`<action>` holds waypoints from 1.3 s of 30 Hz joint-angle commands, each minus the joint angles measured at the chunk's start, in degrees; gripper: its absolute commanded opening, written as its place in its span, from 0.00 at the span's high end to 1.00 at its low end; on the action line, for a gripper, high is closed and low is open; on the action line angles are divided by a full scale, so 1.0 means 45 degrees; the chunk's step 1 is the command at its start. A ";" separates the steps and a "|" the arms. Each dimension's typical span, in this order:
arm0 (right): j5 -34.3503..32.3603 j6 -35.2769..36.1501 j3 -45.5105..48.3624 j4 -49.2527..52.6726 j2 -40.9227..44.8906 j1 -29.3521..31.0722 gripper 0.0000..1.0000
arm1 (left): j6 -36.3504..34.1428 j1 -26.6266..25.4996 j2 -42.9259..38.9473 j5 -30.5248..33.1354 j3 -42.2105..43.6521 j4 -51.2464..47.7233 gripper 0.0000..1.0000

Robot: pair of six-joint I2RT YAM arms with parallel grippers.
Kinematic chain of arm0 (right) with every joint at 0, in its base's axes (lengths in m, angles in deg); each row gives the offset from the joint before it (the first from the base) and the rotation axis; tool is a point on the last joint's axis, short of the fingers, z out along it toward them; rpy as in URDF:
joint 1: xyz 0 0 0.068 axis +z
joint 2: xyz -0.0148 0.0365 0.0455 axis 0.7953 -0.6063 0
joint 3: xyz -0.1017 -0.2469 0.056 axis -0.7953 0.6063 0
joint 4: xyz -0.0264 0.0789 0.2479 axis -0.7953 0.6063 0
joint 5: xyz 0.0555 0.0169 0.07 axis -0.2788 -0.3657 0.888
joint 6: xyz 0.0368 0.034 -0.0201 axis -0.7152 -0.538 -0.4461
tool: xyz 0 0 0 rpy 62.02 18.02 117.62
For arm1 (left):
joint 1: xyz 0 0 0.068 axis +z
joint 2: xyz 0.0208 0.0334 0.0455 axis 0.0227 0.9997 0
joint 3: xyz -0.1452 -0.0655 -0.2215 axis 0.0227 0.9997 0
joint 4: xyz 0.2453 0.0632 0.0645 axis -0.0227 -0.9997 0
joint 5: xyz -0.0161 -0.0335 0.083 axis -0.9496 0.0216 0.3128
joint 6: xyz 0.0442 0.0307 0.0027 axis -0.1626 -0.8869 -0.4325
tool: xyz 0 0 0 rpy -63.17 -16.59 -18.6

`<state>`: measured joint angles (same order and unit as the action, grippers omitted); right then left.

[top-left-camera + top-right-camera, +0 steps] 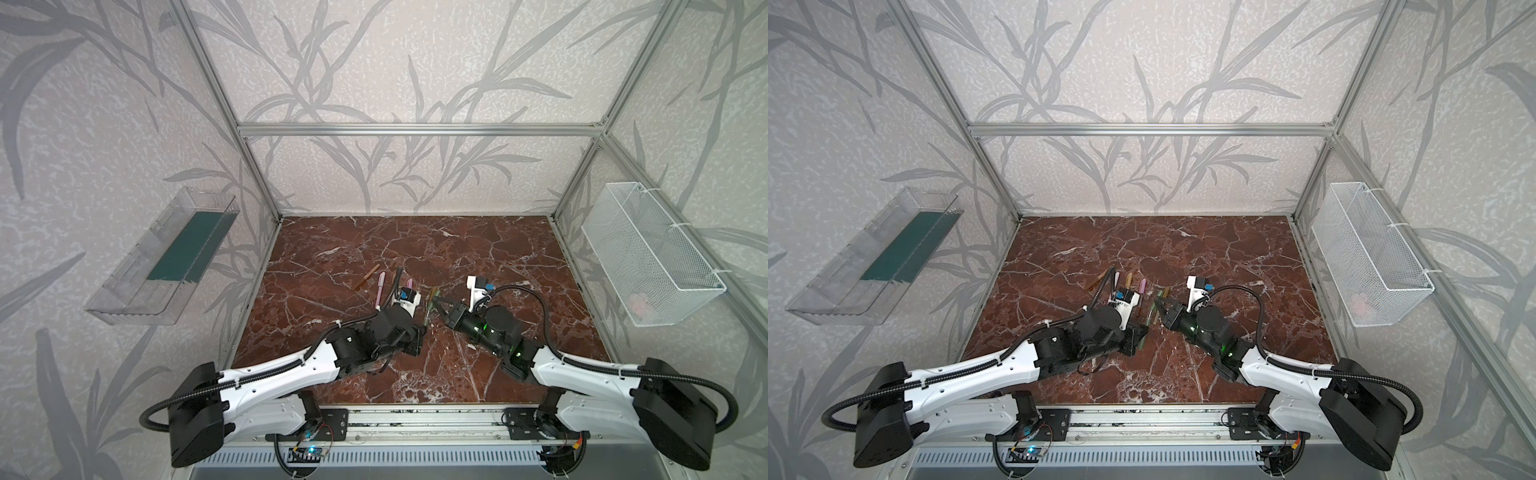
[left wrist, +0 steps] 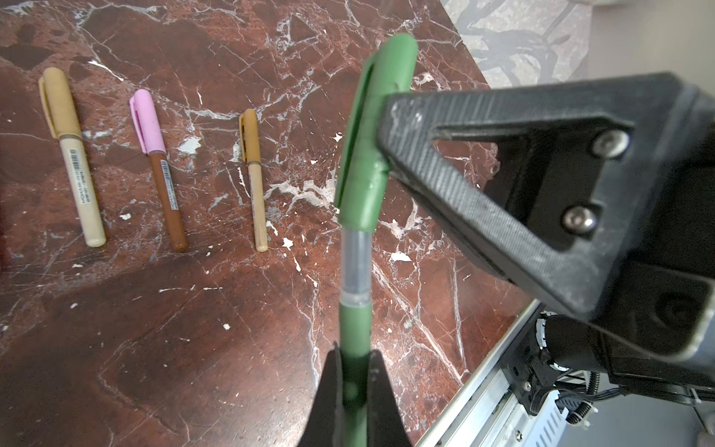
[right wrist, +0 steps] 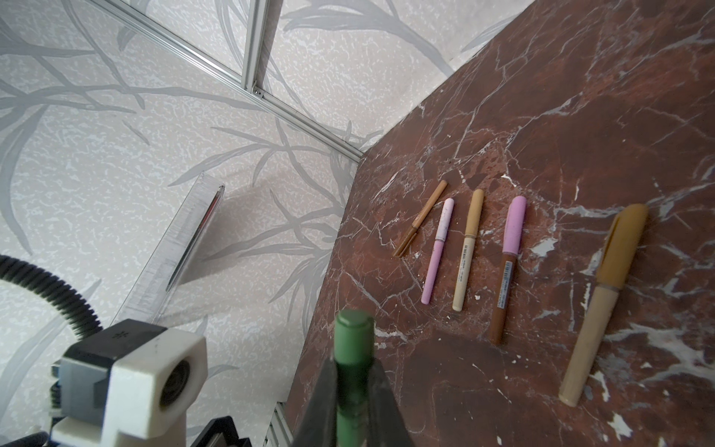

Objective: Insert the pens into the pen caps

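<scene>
Left wrist view: the left tool is clamped on the green pen and the right tool on its green cap, above the desk, cap only partly seated, so an off-axis push could jam it or slip a grip.

pens: six (one held aloft) | pen caps: six | arms: two

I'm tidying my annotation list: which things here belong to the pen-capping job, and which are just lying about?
Job: green pen, green cap, left gripper, right gripper, five capped pens.
Lying about: clear wall tray, wire basket.
</scene>
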<state>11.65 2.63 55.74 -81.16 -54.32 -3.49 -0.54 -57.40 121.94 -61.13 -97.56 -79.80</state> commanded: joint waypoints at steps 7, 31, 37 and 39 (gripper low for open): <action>0.0276 0.0222 -0.0334 -0.0019 0.0237 0.0492 1.00 | 0.0394 0.0290 0.0128 0.0374 -0.0056 0.0861 1.00; -0.2078 0.2659 -0.0779 0.6316 0.2406 0.0631 0.86 | 0.0126 0.0551 -0.0448 0.0969 0.0155 0.0146 1.00; -0.1804 0.4857 -0.4362 0.9729 -0.0656 -0.1710 0.78 | 0.0258 0.1272 -0.0749 0.1092 0.0432 -0.0232 1.00; -0.1863 0.5138 -0.6149 1.1221 -0.2450 -0.2634 0.77 | 0.0274 0.1473 -0.0765 0.0994 0.0481 -0.0334 1.00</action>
<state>4.41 20.66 35.96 -41.18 -58.43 -11.18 0.03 -51.89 119.47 -57.85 -96.38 -79.86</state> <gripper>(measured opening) 0.230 0.073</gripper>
